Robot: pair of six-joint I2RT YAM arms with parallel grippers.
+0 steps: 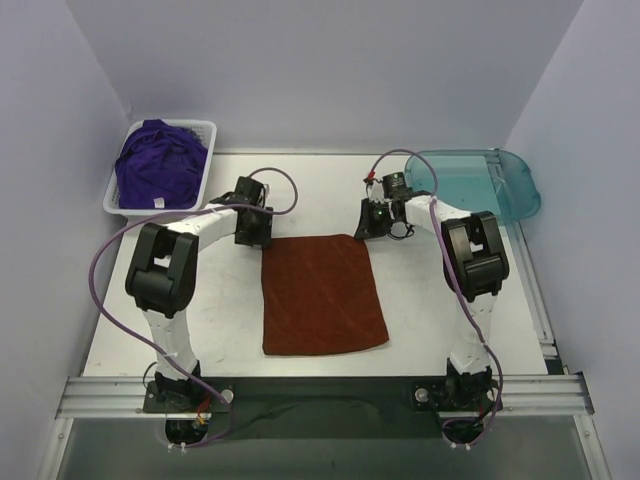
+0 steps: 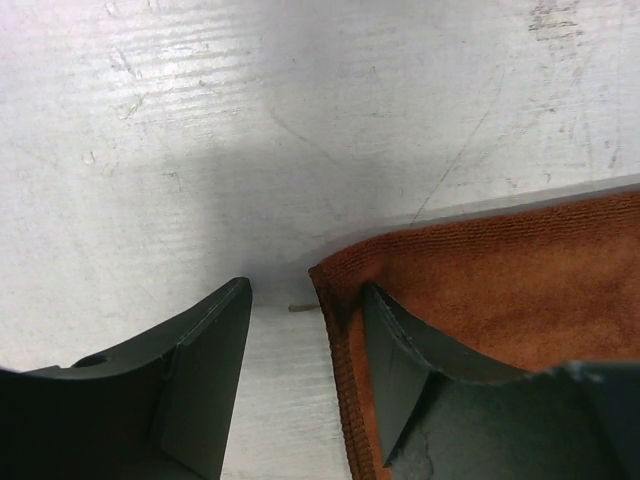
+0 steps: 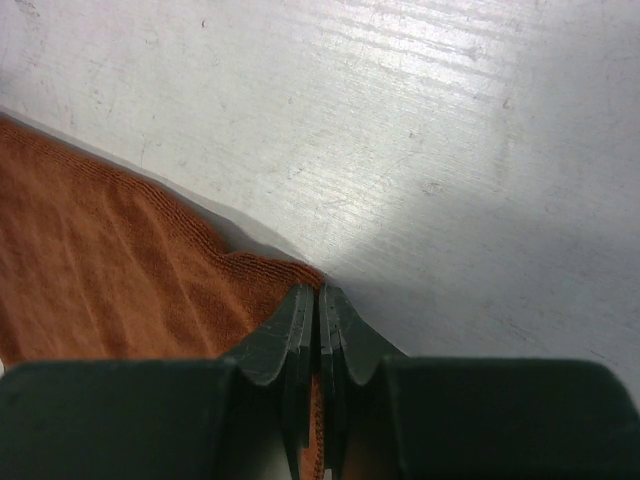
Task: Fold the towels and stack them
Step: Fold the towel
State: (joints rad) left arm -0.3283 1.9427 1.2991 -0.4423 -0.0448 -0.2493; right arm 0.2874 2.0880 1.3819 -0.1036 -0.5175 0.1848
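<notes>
A rust-orange towel (image 1: pixel 322 295) lies flat in the middle of the table, folded into a near rectangle. My left gripper (image 1: pixel 255 235) stands open at its far left corner. In the left wrist view the gripper (image 2: pixel 308 290) straddles the hem: one finger rests over the towel (image 2: pixel 520 260), the other over bare table. My right gripper (image 1: pixel 372 228) is at the far right corner. In the right wrist view it (image 3: pixel 320 292) is shut on the edge of the towel (image 3: pixel 110 260). Purple towels (image 1: pixel 160 165) lie heaped in the basket.
A white slotted basket (image 1: pixel 207 128) holding the purple towels stands at the back left. At the back right a translucent teal tray (image 1: pixel 480 180) overhangs the table edge. White walls close in the sides and back.
</notes>
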